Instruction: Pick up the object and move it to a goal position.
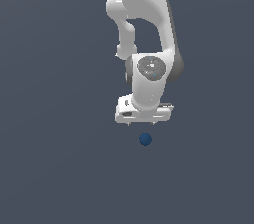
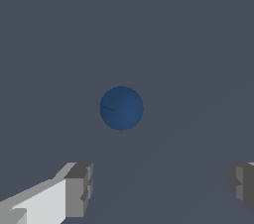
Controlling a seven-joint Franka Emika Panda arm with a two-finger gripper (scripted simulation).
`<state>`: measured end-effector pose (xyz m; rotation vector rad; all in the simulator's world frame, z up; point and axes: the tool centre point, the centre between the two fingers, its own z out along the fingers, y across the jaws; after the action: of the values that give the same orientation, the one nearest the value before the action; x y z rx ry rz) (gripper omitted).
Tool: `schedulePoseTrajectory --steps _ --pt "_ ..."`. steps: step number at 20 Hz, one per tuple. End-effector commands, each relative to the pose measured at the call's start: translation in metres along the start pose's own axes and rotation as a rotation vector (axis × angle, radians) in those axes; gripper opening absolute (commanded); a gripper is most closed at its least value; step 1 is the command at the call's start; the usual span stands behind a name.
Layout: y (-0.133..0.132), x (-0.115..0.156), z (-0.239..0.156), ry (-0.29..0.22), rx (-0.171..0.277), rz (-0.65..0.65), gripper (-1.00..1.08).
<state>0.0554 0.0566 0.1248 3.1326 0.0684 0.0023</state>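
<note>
The ball lies on the tabletop, at about six o'clock from the hand in the exterior view, just apart from it, untouched, with the hand's fingers spread wide.

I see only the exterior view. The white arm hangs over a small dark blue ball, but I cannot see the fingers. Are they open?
Observer: Yes. In the wrist view the two grey fingers stand wide apart, and the gripper holds nothing.
Operator: Does the ball fit between them?
Observer: The small dark blue ball is clearly narrower than the gap between the fingers.
Operator: Do the fingers touch the ball?
Observer: No. The wrist view shows bare grey floor all around the ball, and neither finger touches it.
</note>
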Motion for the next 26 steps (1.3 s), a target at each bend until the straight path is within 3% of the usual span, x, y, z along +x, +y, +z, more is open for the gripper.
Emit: schedulePoseTrajectory --steps 1,11,19,26 --pt "-0.008 0.01 0.012 0.0 0.002 0.001 1.0" --pt "-0.025 0.031 0.041 -0.001 0.007 0.004 1.0" --pt "-0.026 0.031 0.047 -0.002 0.008 0.003 1.0" --pt "-0.027 0.031 0.081 -0.002 0.008 0.004 1.0"
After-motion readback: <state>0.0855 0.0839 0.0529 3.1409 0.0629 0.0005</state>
